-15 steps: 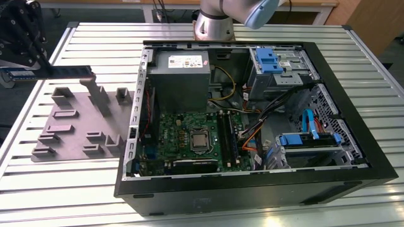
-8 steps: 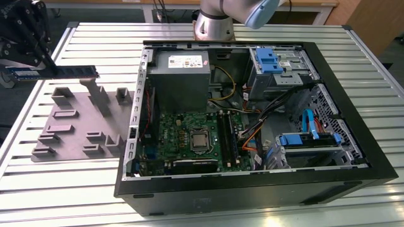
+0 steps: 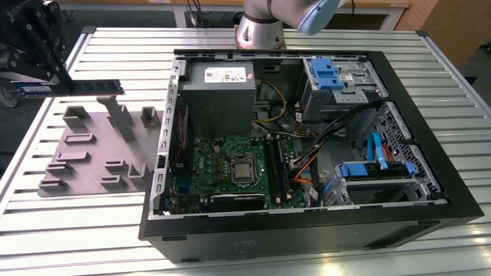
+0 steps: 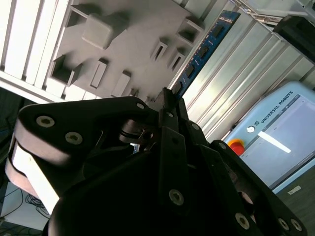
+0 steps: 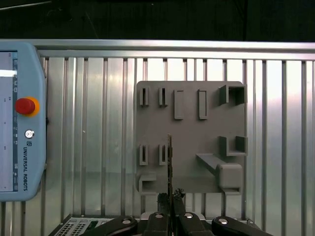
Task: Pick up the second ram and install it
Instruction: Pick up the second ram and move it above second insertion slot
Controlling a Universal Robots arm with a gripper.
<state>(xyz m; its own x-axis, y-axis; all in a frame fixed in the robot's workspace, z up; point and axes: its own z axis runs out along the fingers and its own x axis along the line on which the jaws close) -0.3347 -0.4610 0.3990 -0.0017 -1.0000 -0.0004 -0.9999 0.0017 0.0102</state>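
Gripper (image 3: 64,86): jaws clamped on the second ram (image 3: 96,87), pinching it partway along its length.
Second ram: up in the air, held level over the grey fixture plate (image 3: 84,155), clear of its blocks.
Computer case (image 3: 429,190): open, just beside the fixture plate, motherboard (image 3: 222,164) facing up.
Teach pendant (image 5: 19,123): near the fixture plate, on the slatted table (image 3: 77,230).

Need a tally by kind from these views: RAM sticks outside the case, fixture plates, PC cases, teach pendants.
RAM stick, held by the gripper: 1
Grey fixture plate: 1
Open PC case: 1
Teach pendant: 1
Total: 4
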